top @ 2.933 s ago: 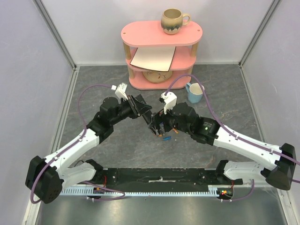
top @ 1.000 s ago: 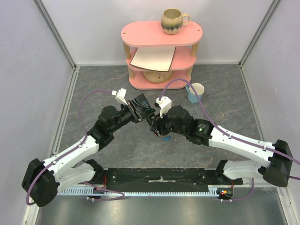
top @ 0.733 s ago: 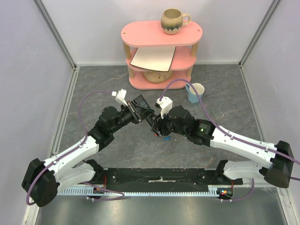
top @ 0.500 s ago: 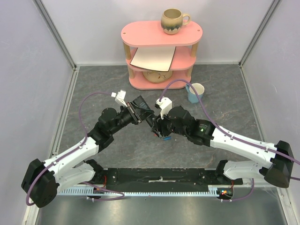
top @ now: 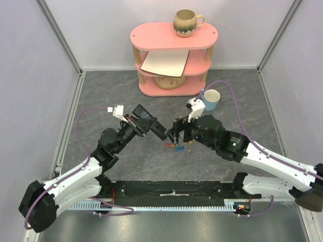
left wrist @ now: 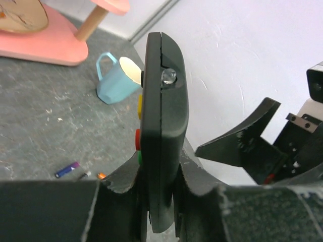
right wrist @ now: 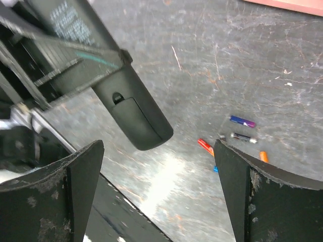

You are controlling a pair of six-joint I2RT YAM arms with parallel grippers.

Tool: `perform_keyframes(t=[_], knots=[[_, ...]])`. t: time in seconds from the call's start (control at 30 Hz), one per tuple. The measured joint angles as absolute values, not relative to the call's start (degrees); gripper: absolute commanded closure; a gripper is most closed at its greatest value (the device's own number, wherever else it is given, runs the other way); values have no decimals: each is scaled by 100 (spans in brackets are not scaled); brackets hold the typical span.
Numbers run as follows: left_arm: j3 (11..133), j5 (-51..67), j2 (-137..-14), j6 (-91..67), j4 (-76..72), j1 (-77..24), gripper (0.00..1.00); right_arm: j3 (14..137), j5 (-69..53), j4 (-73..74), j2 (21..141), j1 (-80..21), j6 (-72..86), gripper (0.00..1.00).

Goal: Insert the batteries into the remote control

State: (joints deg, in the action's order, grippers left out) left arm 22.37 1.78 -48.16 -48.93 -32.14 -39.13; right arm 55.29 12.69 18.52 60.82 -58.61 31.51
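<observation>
**Remote control clamped in the left gripper, right gripper spread wide beside it**

The remote control point(left wrist: 161, 136) was gripped edge-on by the closed left gripper point(left wrist: 160, 194), clear of the table, its far end projecting well past the fingertips and coloured buttons showing along one side. The right gripper point(right wrist: 157, 151) was held fully open and empty, with the remote's rounded end just ahead of it, nearer one finger. The batteries point(right wrist: 241, 129) were scattered loose on the grey table point(right wrist: 282, 60) ahead of the right gripper, toward its other finger, none of them held. A light blue mug point(top: 210, 99) was seen beyond the right gripper.
</observation>
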Motion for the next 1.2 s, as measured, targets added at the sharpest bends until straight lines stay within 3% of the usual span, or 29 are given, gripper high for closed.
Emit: perform_keyframes(t=[0.17, 0.43, 0.7, 1.2], knots=[[1719, -152, -4810, -4543, -4080, -3968, 98, 5269, 1402, 1529, 5640, -5618, 4069, 2], [1627, -878, -4917, -3607, -4801, -4619, 98, 5262, 1507, 1284, 6208, -5564, 5083, 4], [1686, -1476, -5081, -2812, -4930, -5063, 98, 5262, 1511, 1216, 6626, -5564, 5575, 7], [1881, -1798, -5225, -2689, -4858, -5127, 98, 5262, 1492, 923, 6840, -5518, 5865, 8]])
